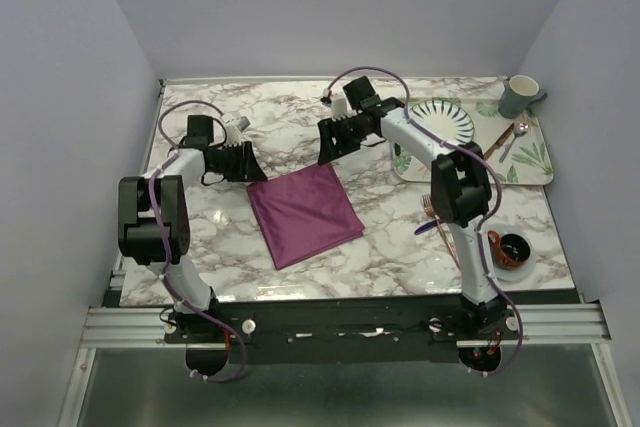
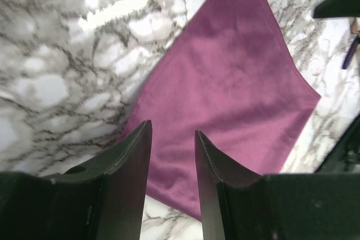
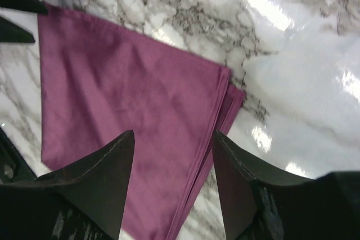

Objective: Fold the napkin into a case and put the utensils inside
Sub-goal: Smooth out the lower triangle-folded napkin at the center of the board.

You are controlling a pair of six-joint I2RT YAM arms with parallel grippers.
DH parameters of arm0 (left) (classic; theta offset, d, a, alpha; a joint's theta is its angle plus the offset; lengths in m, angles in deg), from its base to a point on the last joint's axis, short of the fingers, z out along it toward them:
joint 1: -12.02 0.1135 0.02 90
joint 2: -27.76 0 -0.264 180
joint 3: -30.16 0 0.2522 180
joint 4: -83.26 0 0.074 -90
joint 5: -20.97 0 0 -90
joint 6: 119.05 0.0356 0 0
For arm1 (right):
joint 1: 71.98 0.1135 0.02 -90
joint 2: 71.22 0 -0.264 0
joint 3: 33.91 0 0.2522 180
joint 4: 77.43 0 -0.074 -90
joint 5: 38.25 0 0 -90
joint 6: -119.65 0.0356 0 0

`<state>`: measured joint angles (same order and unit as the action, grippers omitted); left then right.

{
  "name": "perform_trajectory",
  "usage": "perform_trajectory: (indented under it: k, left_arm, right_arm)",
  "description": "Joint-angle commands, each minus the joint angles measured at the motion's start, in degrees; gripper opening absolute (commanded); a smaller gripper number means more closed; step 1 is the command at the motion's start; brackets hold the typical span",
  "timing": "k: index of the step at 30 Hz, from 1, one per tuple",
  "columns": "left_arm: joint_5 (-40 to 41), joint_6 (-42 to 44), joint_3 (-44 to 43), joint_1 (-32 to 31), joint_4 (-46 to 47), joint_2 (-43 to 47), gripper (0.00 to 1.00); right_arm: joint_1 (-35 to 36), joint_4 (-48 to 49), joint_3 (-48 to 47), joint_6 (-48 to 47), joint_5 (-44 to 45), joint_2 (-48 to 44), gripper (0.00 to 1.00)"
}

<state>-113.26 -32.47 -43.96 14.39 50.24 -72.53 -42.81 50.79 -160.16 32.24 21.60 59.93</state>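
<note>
The plum-purple napkin (image 1: 303, 214) lies folded flat in the middle of the marble table, its layered edges showing in the right wrist view (image 3: 124, 105). My left gripper (image 1: 256, 171) is open and empty, over the napkin's far left corner (image 2: 236, 82). My right gripper (image 1: 325, 153) is open and empty, over the far right corner. The copper fork (image 1: 430, 209) and the dark blue knife (image 1: 428, 228) lie right of the napkin, partly hidden by my right arm. The knife's tip shows in the left wrist view (image 2: 350, 51).
A tray (image 1: 535, 162) at the back right holds a patterned plate (image 1: 445, 119) and a silver spoon (image 1: 520, 132). A grey-green mug (image 1: 520, 95) stands on its back edge. A brown cup on a saucer (image 1: 512, 249) sits at the front right.
</note>
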Motion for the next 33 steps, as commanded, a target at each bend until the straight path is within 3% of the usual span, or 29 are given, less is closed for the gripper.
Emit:
perform_trajectory:
  k: [1, 9, 18, 22, 33]
  left_arm:
    - [6.42, 15.09, -6.52, -3.50, -10.87, 0.19, 0.45]
    - [13.29, 23.37, -7.59, -7.91, -15.98, -2.54, 0.40]
    - [12.32, 21.97, -6.00, -8.70, -15.36, -2.28, 0.40]
    - [11.19, 21.26, -6.26, -8.70, -15.10, -2.19, 0.40]
    - [6.08, 15.38, -8.02, -8.44, -12.29, -2.63, 0.40]
  right_arm:
    - [-1.66, -5.21, 5.42, -1.01, -3.41, -7.66, 0.66]
    - [-2.98, -7.86, 21.84, -2.06, -5.18, -15.12, 0.66]
    - [-3.15, -5.58, 26.27, -1.18, -5.71, -15.67, 0.64]
    - [-3.07, -4.52, 21.88, -1.80, -5.62, -13.65, 0.60]
    - [-2.98, -0.57, -2.20, 3.47, -4.39, 1.11, 0.46]
